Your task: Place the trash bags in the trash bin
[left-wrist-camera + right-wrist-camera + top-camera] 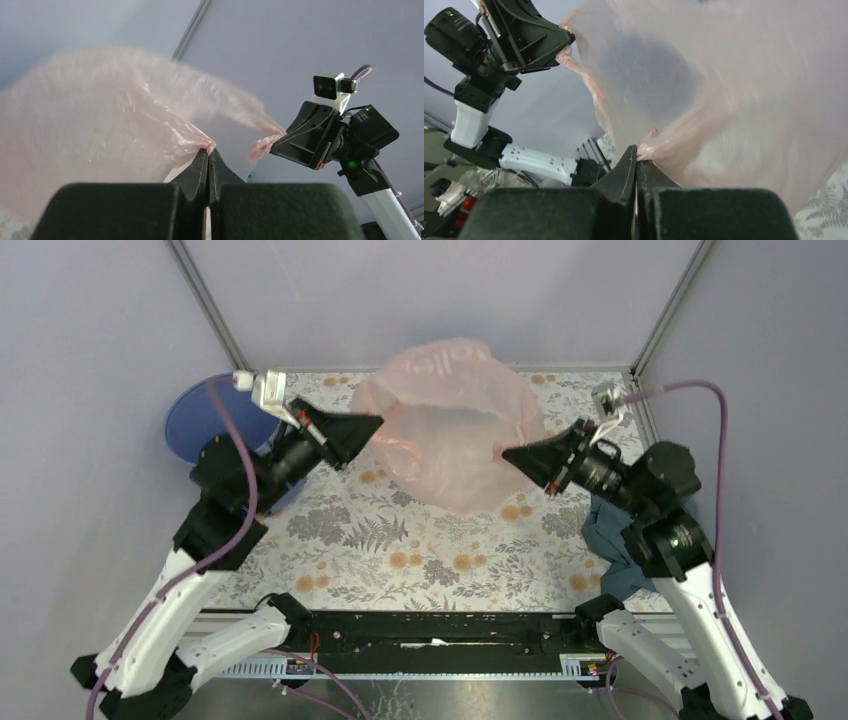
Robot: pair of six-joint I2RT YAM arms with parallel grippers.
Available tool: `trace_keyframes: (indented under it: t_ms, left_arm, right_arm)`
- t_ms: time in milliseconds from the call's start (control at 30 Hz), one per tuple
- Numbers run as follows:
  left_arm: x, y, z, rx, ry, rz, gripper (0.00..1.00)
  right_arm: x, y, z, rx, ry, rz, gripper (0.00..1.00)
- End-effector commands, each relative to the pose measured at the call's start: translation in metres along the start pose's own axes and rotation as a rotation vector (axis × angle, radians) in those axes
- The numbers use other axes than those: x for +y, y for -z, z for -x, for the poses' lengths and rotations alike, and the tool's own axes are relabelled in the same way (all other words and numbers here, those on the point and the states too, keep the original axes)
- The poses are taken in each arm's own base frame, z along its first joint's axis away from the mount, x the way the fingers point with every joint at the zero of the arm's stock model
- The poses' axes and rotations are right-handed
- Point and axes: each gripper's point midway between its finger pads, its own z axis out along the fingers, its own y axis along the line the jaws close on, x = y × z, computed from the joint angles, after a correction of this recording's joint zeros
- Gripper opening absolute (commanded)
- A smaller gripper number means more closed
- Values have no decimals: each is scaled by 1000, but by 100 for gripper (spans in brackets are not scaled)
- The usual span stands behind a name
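Note:
The thin pale-pink trash bag (455, 430) hangs spread open above the middle of the table, held by its rim on two sides. My left gripper (381, 424) is shut on the bag's left edge, the film (115, 125) bunched at the fingertips. On the right, my right gripper (504, 454) is shut on the opposite edge (724, 90). The lavender-blue trash bin (205, 420) stands at the far left, behind the left arm and partly hidden by it. Each wrist view shows the other gripper pinching the bag.
A grey-blue cloth (612, 540) lies at the table's right edge under the right arm. The floral tablecloth (420, 540) covers the table. Grey walls and metal frame posts (205, 300) close in the back and sides.

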Motion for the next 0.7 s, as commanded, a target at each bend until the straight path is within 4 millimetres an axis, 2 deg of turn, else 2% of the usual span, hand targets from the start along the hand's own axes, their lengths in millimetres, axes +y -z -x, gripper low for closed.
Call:
trace_keyframes:
  t_ms: [0, 67, 100, 133, 167, 200, 267, 400, 467, 567, 667]
  left_arm:
    - [89, 13, -148, 315, 161, 220, 0]
    - [115, 34, -220, 507, 233, 269, 0]
    - [122, 45, -245, 582, 263, 277, 0]
    - [126, 54, -262, 630, 282, 280, 0]
    - [127, 59, -269, 650, 286, 279, 0]
    - [126, 61, -266, 637, 272, 270, 0]
    - [123, 57, -248, 573, 227, 258, 0]
    - [114, 40, -203, 396, 176, 239, 0]
    - [114, 36, -191, 330, 184, 242, 0]
    - [119, 33, -195, 309, 215, 252, 0]
    - [124, 34, -220, 386, 240, 250, 0]
  right_arm:
    - [-51, 9, -109, 237, -254, -119, 0]
    - [-69, 17, -166, 354, -378, -134, 0]
    - [-73, 21, -188, 395, -430, -128, 0]
    - [-76, 25, -205, 423, -471, -126, 0]
    - [-78, 27, -215, 440, -494, -124, 0]
    - [-79, 29, -220, 451, -496, -123, 0]
    - [-84, 29, -219, 462, -448, -144, 0]
    - [-95, 17, -188, 413, -318, -204, 0]
    - [-99, 14, -177, 391, -274, -231, 0]
    - [-116, 14, -184, 393, -274, -303, 0]
    - [-125, 19, -211, 448, -335, -322, 0]
